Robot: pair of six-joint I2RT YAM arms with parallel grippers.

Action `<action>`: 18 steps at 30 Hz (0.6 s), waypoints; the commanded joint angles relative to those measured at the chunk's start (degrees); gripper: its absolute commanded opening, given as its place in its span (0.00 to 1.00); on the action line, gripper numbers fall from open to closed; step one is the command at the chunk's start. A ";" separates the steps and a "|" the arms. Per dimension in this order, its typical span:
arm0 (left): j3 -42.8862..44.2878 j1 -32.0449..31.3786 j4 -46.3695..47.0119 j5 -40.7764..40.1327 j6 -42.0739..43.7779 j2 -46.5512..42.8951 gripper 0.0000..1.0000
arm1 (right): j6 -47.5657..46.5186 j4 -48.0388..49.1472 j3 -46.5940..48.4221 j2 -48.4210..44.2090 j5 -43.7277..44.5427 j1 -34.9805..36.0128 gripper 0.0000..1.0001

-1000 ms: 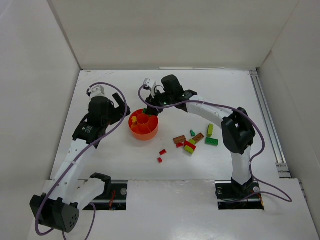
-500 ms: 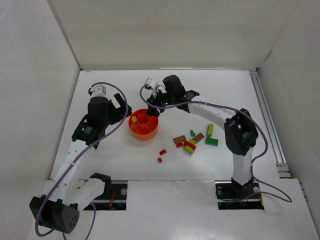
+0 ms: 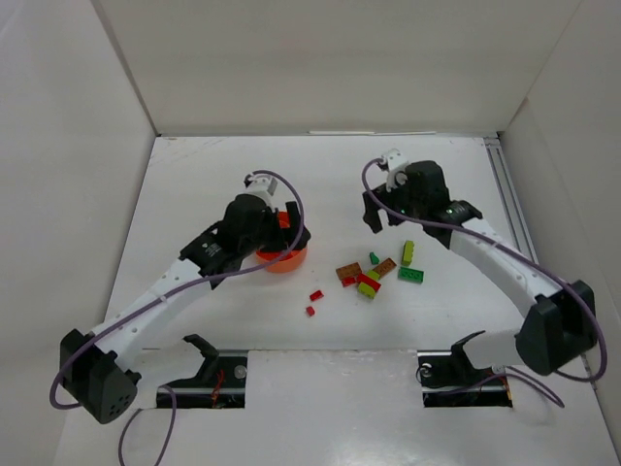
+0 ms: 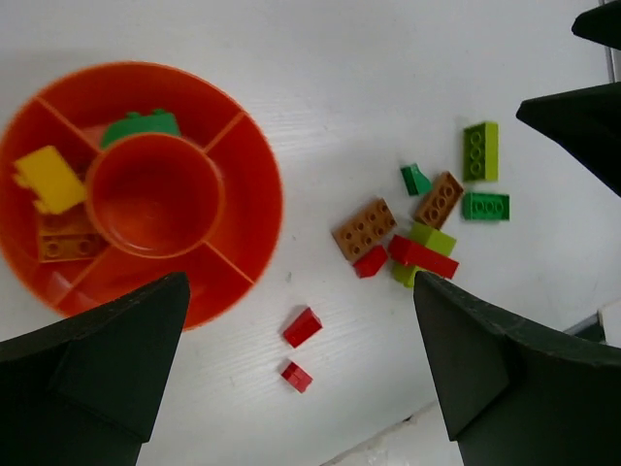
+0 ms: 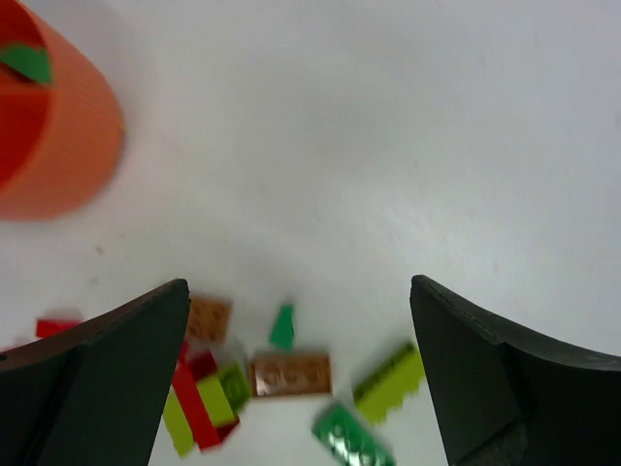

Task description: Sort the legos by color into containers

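Observation:
The red-orange bowl (image 4: 243, 165), a divided container, holds a yellow brick (image 4: 49, 180) and a brown one (image 4: 66, 238) in one section and a green one in another. My left gripper (image 3: 281, 233) hovers open over the bowl (image 3: 287, 260), partly hiding it. The loose legos (image 3: 374, 272) lie to its right: brown (image 4: 364, 229), lime (image 4: 480, 150), green (image 4: 485, 206) and red (image 4: 424, 257) bricks. Two small red bricks (image 4: 303, 326) lie apart, nearer the front. My right gripper (image 3: 383, 218) hangs open and empty behind the pile, looking down on a brown brick (image 5: 291, 374).
White walls enclose the table on the left, back and right. A metal rail (image 3: 519, 233) runs along the right edge. Both arms' purple cables loop above the table. The bowl's outer wall (image 5: 58, 146) shows at the right wrist view's upper left.
My right gripper opened and swung right, from over the bowl to behind the brick pile. My left arm moved right, from beside the bowl to above it.

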 commanded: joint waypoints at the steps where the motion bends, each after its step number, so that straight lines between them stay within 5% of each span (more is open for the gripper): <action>1: 0.37 -4.97 3.72 -1.76 0.63 0.92 1.00 | 4.99 -9.43 -6.77 -8.00 9.47 -2.54 1.00; 8: -2.97 -7.88 6.89 1.13 0.10 1.45 1.00 | 6.58 -15.86 -17.59 -15.23 8.61 -11.86 1.00; 18: -4.55 -8.41 6.89 0.52 -0.43 1.98 1.00 | 3.07 -13.42 -20.23 -9.18 5.79 -11.25 1.00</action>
